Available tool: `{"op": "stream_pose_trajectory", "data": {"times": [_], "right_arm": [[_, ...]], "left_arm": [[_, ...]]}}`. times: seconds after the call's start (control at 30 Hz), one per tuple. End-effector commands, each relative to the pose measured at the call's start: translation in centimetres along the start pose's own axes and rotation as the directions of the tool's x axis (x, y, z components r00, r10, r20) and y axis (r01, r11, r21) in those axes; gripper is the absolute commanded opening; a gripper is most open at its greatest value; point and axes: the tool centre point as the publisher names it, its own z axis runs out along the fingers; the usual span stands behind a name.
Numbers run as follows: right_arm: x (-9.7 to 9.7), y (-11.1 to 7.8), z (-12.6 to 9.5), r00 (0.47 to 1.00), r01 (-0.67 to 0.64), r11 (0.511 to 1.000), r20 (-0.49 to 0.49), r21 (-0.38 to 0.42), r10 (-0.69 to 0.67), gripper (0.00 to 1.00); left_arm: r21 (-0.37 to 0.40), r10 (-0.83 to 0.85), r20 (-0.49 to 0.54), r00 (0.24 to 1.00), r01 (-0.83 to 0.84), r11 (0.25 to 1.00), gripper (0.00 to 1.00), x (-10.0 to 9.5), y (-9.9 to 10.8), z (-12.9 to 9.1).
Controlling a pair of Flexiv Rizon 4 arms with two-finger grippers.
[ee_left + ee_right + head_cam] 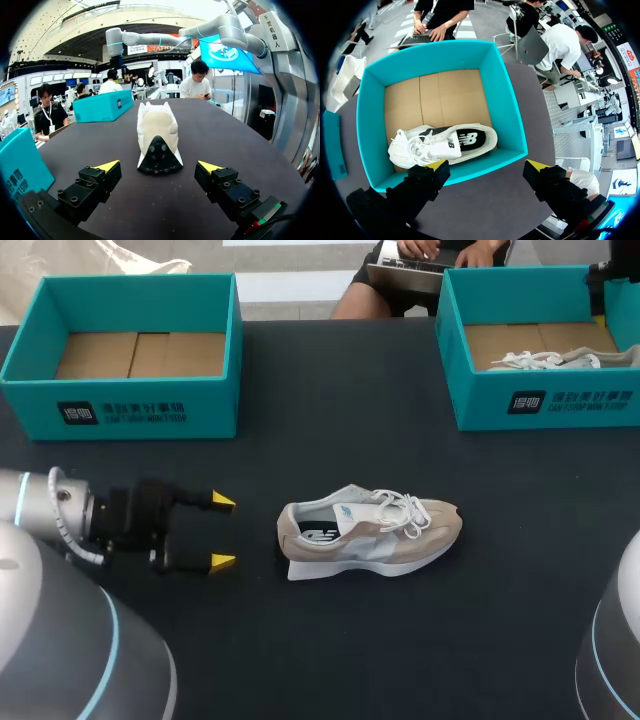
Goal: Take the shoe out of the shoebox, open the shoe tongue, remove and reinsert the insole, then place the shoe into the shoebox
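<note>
L gripper [222,532] released, yellow tips wide apart, nothing btwn them; low over table [400,640], aimed at heel of tan sneaker, close but not touching. Same in L wrist view: L gripper [159,166] spread, heel just ahead of the gap. R gripper [487,164] also released and empty, up above R shoebox, looking down into it, tips over near wall and box corner.

Table dark, w/ 2 teal shoeboxes at far edge. L shoebox [130,405] far-left, lid off, bare cardboard floor inside. R shoebox [545,400] far-right, lid off; R wrist view of R shoebox [512,125] w/ cardboard floor too.

Tan sneaker [370,535] out of box, mid-table, upright on sole, heel toward L gripper, toe toward R side, white laces loose on top; in L wrist view [157,132] seen heel-on, dark heel patch facing the fingers.

White sneaker [445,145] upright on sole in R shoebox, against near wall; laces just visible in head view [550,360].
</note>
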Motion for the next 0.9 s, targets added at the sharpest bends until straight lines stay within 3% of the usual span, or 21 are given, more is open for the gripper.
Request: {"op": "stream_pose_trajectory", "data": {"times": [0.03,0.1,0.33,0.9], "right_arm": [[0.0,-0.1,0.0,1.0,0.0,1.0,-0.001,-0.001,0.0,1.0],[0.0,-0.1,0.0,1.0,0.0,1.0,-0.001,-0.001,0.0,1.0],[0.0,-0.1,0.0,1.0,0.0,1.0,-0.001,-0.001,0.0,1.0],[0.0,-0.1,0.0,1.0,0.0,1.0,-0.001,-0.001,0.0,1.0]], "left_arm": [[-0.001,0.001,0.027,1.0,-0.001,1.0,1.0,0.4,-0.1,-0.1],[-0.001,0.001,0.027,1.0,-0.001,1.0,1.0,0.4,-0.1,-0.1],[0.0,-0.027,0.023,0.999,0.027,1.0,1.0,2.0,-0.2,3.1],[-0.001,-0.013,0.04,0.999,0.013,1.0,1.0,0.7,-0.4,8.8]]}}
